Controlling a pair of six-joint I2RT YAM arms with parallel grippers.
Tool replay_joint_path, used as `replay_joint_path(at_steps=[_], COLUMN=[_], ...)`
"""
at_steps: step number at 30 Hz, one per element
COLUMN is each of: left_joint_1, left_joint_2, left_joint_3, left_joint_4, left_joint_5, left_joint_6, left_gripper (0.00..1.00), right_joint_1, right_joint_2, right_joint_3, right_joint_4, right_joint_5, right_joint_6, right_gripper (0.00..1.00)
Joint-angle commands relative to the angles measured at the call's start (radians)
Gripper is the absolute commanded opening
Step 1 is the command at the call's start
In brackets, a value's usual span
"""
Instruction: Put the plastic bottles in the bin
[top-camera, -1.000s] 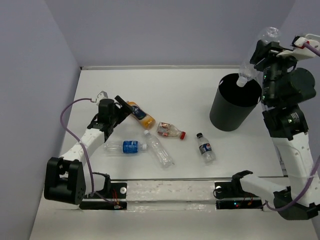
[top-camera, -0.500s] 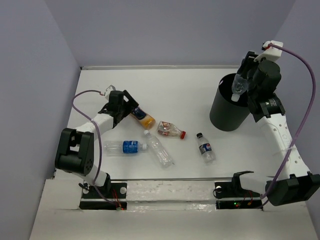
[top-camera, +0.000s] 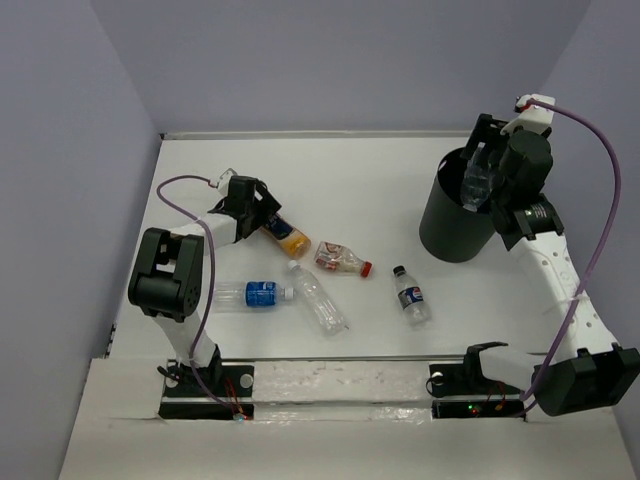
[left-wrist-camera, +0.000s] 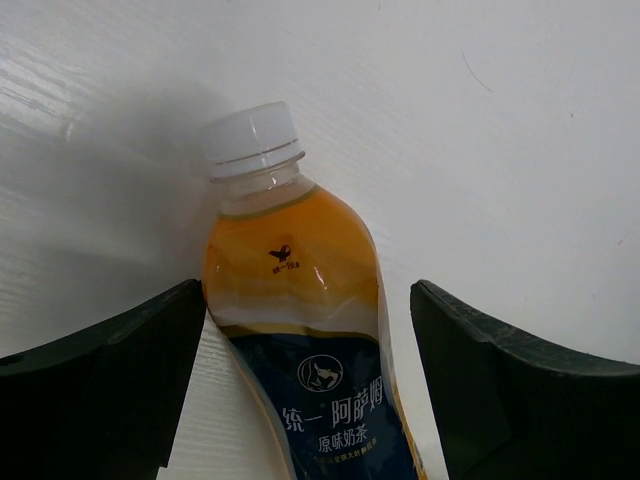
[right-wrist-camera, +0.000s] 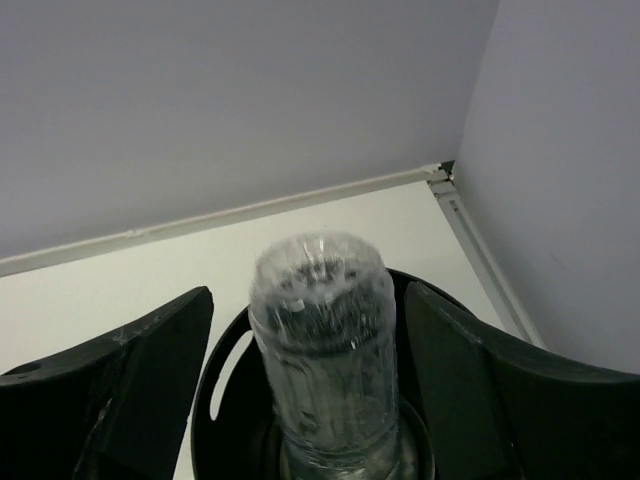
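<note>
My left gripper is open and straddles the neck end of the bottle with orange liquid, which lies on the table. In the left wrist view its white cap points away, and the bottle lies between my fingers, close to the left one. My right gripper is open above the black bin. An unlabelled clear bottle stands neck down inside the bin, blurred, with gaps to both fingers. Blue-label, clear, red-white and dark-label bottles lie on the table.
The bin stands at the back right near the right wall. The four loose bottles lie in a row across the table's middle, in front of the arm bases' rail. Purple walls close the back and both sides.
My right arm lowered the clear bottle over the bin and its fingers now stand apart from it. My left gripper moved right onto the orange bottle.
</note>
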Motion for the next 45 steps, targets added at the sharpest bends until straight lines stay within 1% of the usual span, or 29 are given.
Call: replay_joint_path(at_steps=[1,2,3,4,5,6,7,9,10,12,13,14,17,20,22,23,24,25,28,31,32,35,36,40,41,42,43,44,45], left_joint_1=[-0.006,-0.006,-0.005,-0.005,-0.005,-0.003,-0.004,-0.005,-0.005,-0.005,-0.005,-0.005,-0.005,-0.006,-0.006,-0.006,-0.006,-0.005,-0.011,-0.021,-0.030,-0.057,-0.082,-0.175,-0.232,-0.262,-0.321,-0.349,-0.379], left_joint_2=[-0.004,0.001,0.002,0.004,-0.001,-0.004,-0.007,-0.019,-0.025,-0.045,-0.053,-0.066,-0.060,-0.031,-0.008,-0.007,-0.010,-0.017,-0.085,-0.180,-0.230,-0.306,-0.319,-0.356,-0.356,-0.353,-0.346,-0.335,-0.306], left_joint_3=[0.055,0.059,0.063,0.063,0.063,0.062,0.059,0.059,0.060,0.063,0.068,0.071,0.082,0.089,0.085,0.085,0.085,0.083,0.094,0.121,0.149,0.244,0.275,0.420,0.472,0.500,0.558,0.587,0.624], left_joint_4=[0.031,0.031,0.028,0.025,0.028,0.031,0.031,0.031,0.031,0.031,0.031,0.031,0.019,-0.006,-0.001,0.004,0.004,0.008,0.018,0.016,0.013,-0.013,-0.027,-0.064,-0.065,-0.067,-0.067,-0.067,-0.068], left_joint_5=[-0.041,-0.048,-0.052,-0.056,-0.064,-0.067,-0.070,-0.084,-0.088,-0.093,-0.095,-0.096,-0.095,-0.099,-0.088,-0.082,-0.076,-0.076,-0.087,-0.101,-0.113,-0.159,-0.173,-0.243,-0.263,-0.271,-0.279,-0.283,-0.301], left_joint_6=[-0.004,-0.002,0.001,0.002,0.006,0.006,0.010,0.018,0.021,0.033,0.041,0.047,0.065,0.065,0.064,0.062,0.061,0.055,0.053,0.062,0.071,0.108,0.119,0.180,0.190,0.199,0.212,0.219,0.237], left_gripper=[0.88,0.84,0.72,0.68,0.60,0.55,0.53,0.49,0.42,0.35,0.29,0.25,0.25,0.27,0.25,0.20,0.19,0.15,0.14,0.12,0.12,0.09,0.08,0.08,0.08,0.08,0.08,0.08,0.08], right_joint_1=[-0.001,-0.001,-0.001,-0.001,-0.001,-0.001,-0.001,-0.001,-0.001,-0.001,-0.001,-0.001,-0.001,-0.001,-0.001,-0.001,-0.001,-0.001,-0.001,-0.001,-0.001,-0.001,-0.001,-0.001,-0.001,-0.001,-0.001,-0.001,-0.001], right_joint_2=[-0.013,-0.005,-0.007,-0.011,-0.037,-0.056,-0.074,-0.109,-0.135,-0.161,-0.195,-0.215,-0.282,-0.315,-0.320,-0.326,-0.327,-0.330,-0.343,-0.381,-0.390,-0.418,-0.425,-0.476,-0.503,-0.517,-0.531,-0.548,-0.582], right_joint_3=[0.067,0.106,0.121,0.127,0.110,0.093,0.078,0.049,0.036,0.026,-0.002,-0.020,-0.095,-0.131,-0.155,-0.165,-0.180,-0.188,-0.215,-0.254,-0.261,-0.287,-0.295,-0.344,-0.368,-0.381,-0.392,-0.404,-0.430], right_joint_4=[-0.107,-0.151,-0.186,-0.233,-0.243,-0.248,-0.254,-0.254,-0.261,-0.288,-0.288,-0.285,-0.283,-0.294,-0.301,-0.303,-0.303,-0.303,-0.301,-0.285,-0.280,-0.283,-0.283,-0.285,-0.288,-0.291,-0.301,-0.306,-0.312], right_joint_5=[-0.052,-0.075,-0.144,-0.181,-0.251,-0.252,-0.294,-0.319,-0.338,-0.385,-0.457,-0.480,-0.491,-0.528,-0.582,-0.603,-0.626,-0.673,-0.724,-0.724,-0.723,-0.721,-0.721,-0.698,-0.691,-0.689,-0.695,-0.703,-0.712], right_joint_6=[0.030,0.042,0.056,0.077,0.086,0.096,0.111,0.117,0.120,0.142,0.163,0.172,0.189,0.191,0.197,0.203,0.208,0.214,0.224,0.237,0.243,0.251,0.254,0.283,0.295,0.304,0.322,0.330,0.339], right_gripper=[0.85,0.85,0.85,0.85,0.85,0.85,0.86,0.86,0.86,0.86,0.86,0.86,0.86,0.86,0.86,0.86,0.86,0.86,0.86,0.86,0.86,0.86,0.86,0.86,0.85,0.85,0.83,0.82,0.76])
